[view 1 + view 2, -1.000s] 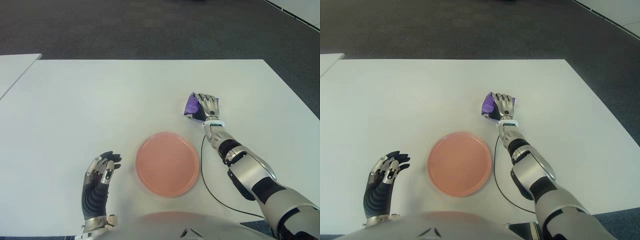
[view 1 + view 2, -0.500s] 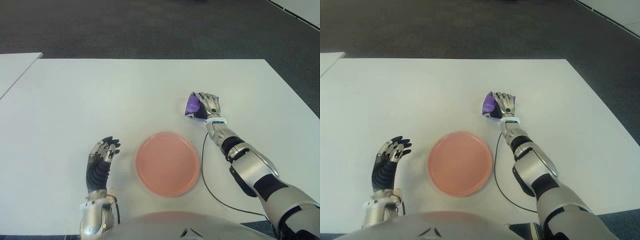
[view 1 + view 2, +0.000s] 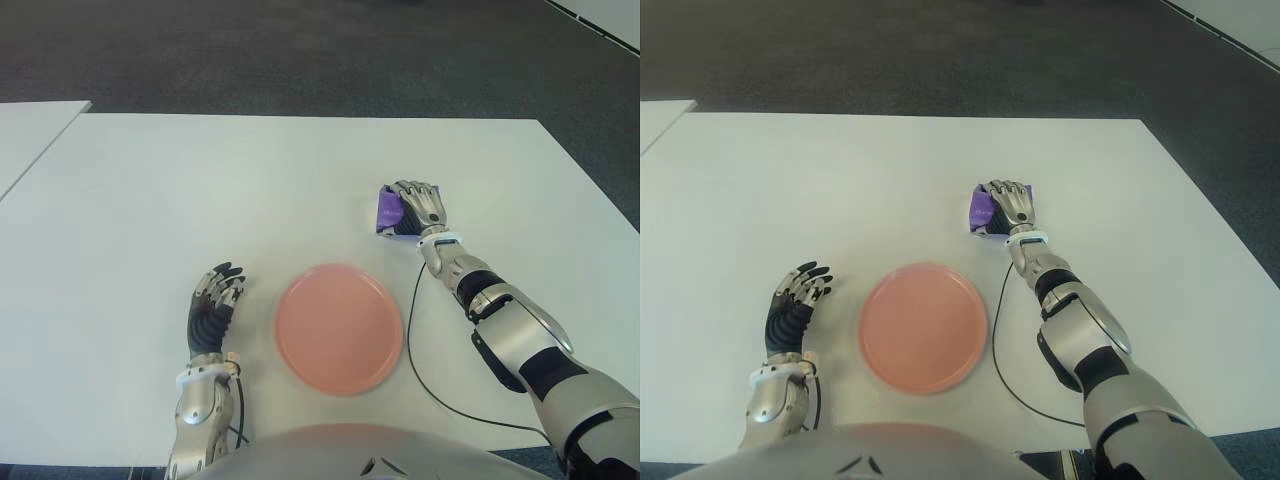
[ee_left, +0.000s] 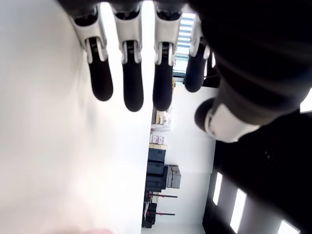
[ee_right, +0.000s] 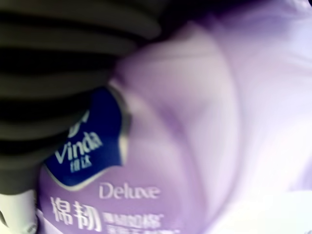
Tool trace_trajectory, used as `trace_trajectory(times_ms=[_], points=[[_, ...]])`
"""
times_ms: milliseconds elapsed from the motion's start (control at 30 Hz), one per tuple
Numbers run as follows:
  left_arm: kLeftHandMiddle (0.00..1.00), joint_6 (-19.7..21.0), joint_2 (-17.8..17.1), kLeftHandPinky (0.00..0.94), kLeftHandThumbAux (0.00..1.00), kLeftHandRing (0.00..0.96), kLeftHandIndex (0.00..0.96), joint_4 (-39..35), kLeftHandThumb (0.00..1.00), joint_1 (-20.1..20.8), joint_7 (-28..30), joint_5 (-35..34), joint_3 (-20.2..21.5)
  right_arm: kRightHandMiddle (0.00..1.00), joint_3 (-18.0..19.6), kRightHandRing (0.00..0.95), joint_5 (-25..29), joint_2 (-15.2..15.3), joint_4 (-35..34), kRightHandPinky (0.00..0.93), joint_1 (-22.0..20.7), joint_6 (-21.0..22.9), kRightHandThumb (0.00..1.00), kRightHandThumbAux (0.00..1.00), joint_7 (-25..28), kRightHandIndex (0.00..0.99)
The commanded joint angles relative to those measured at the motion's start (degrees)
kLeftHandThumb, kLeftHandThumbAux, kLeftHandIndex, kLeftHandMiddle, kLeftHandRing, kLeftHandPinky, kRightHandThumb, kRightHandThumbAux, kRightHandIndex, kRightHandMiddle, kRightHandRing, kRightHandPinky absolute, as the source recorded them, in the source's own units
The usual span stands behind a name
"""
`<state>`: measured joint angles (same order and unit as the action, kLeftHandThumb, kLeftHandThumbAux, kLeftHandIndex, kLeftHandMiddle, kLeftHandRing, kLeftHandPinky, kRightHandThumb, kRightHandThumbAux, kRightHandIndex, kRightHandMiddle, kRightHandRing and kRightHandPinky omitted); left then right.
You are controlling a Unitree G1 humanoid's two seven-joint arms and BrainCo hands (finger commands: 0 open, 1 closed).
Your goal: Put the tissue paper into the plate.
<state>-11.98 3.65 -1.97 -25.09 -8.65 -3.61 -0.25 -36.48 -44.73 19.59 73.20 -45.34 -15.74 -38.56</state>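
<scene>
Right wrist view: fingers (image 5: pixel 73 44) clamped on purple tissue pack (image 5: pixel 185 122).
Right hand (image 3: pixel 421 207): grips pack on table (image 3: pixel 200 190), beyond pink plate (image 3: pixel 339 327).
Left hand (image 3: pixel 214 300): fingers apart, left of plate.

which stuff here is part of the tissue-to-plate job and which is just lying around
Part of the job:
- purple tissue pack, on the table under the right hand, whose fingers curl over it
- pink plate, nothing in it, nearer the robot

Just there:
- left hand, fingers spread, left of the plate
- black cable beside the plate
- white table
</scene>
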Motion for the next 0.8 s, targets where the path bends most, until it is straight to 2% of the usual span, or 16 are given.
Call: trace_trajectory(times_ms=[33,300,467,800], points=[[0.323,2.8,0.7,0.347,0.719,0.336,0.266,5.7,0.228,0.4,-1.3,1.7,0.8,0.763,-0.8,0.731,-1.3,2.5,-2.6,0.677,1.3,-3.1,0.698,0.723,0.2,0.44],[0.32,2.6,1.9,0.347,0.746,0.335,0.249,7.5,0.202,1.0,-2.5,3.2,0.8,0.749,0.2,0.715,-1.2,7.1,-8.6,0.668,1.3,-7.9,0.7,0.721,0.8,0.44],[0.318,2.5,2.6,0.351,0.751,0.337,0.246,7.8,0.19,1.1,-2.9,3.0,0.7,0.759,1.8,0.723,-1.0,11.4,-18.4,0.688,3.5,-10.6,0.701,0.719,2.0,0.44],[0.322,1.5,3.9,0.356,0.735,0.344,0.262,7.9,0.184,0.9,-2.5,1.8,0.0,0.83,7.3,0.784,0.3,15.4,-37.1,0.771,10.4,-10.1,0.705,0.717,8.6,0.439]])
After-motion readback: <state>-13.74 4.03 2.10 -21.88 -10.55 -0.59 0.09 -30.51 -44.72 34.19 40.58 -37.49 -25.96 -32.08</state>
